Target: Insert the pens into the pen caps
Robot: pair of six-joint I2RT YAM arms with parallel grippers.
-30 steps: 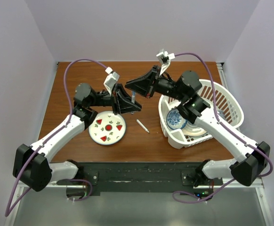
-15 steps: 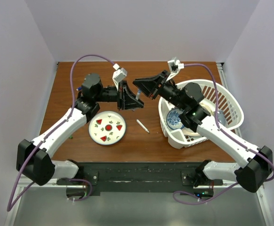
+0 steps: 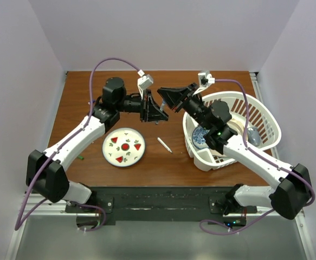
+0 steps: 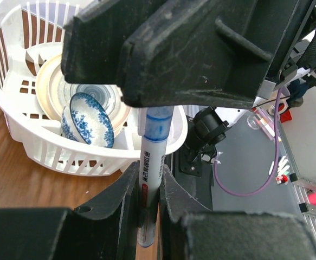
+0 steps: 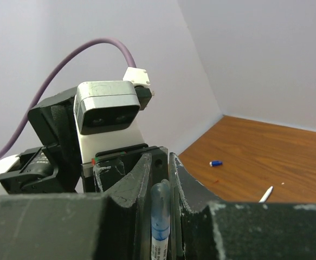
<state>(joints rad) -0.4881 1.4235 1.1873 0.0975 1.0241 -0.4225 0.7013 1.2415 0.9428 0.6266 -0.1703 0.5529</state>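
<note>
Pens show in two places on a brown wooden table (image 3: 73,108), seen from above with both arm bases at the near edge. Nearest, left of centre, sits a round white plate (image 3: 104,147) with red marks. To its right, apart from it, a loose pen (image 3: 165,145) lies slantwise on the bare wood. A tiny green piece (image 3: 81,158), too small to make out, lies beside the left arm's white forearm. On the right stands a white slatted basket (image 3: 263,116) holding a blue-patterned bowl (image 3: 201,136) and pale dishes.

Farther back, above mid-table, both arms reach inward and their claws meet closely. The left gripper (image 3: 159,112) is clamped on the held pen (image 4: 149,184). In the left wrist view its two black fingers (image 4: 120,206) press the white printed barrel from both sides. The pen's far end wears a translucent blue cap (image 4: 159,122), which runs up into the right gripper (image 3: 168,97).

In the right wrist view that blue end sits in the narrow slot between the right fingers (image 5: 139,184), which stand nearly together around it. They squeeze it. Just beyond them the left wrist's grey camera housing (image 5: 106,114) faces back. Farthest, towards the wall corner, a loose blue cap (image 5: 215,163) lies on the wood.
</note>
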